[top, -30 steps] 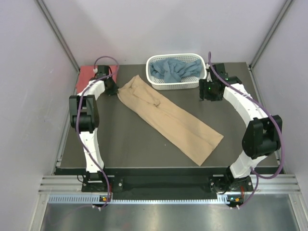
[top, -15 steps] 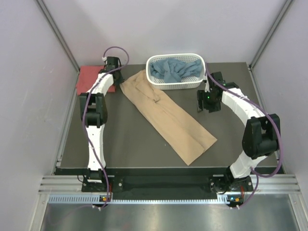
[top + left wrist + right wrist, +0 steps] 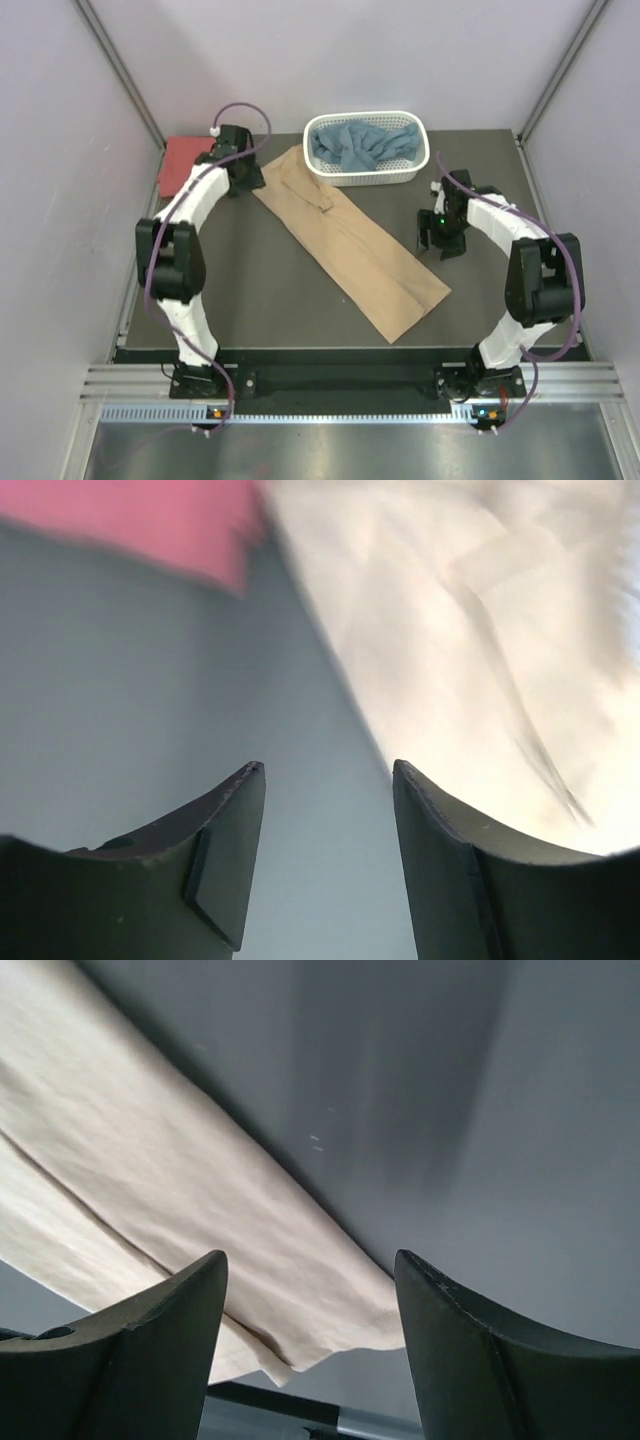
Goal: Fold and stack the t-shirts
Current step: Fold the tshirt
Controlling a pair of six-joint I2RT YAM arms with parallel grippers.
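The tan t-shirt [image 3: 350, 240] lies as a long folded strip, running diagonally from beside the basket toward the near middle of the table. My left gripper [image 3: 245, 175] is open just left of its far end, with only bare table between the fingers; its wrist view [image 3: 327, 765] shows the tan t-shirt [image 3: 480, 630] to the right and the coral-red t-shirt [image 3: 150, 520] at top left. That red t-shirt [image 3: 185, 160] lies flat at the far left corner. My right gripper [image 3: 440, 240] hangs open beside the strip's near half [image 3: 150, 1160]. The blue t-shirt [image 3: 360, 145] is crumpled in the basket.
The white lattice basket [image 3: 365, 176] stands at the back centre, its near wall close to the tan strip's far end. The dark table [image 3: 250, 300] ends at a metal rail in front. Light walls close in on both sides.
My left gripper has opened and let go of the tan t-shirt's far end, which now lies flat. The right gripper has moved from beside the basket toward the near side.
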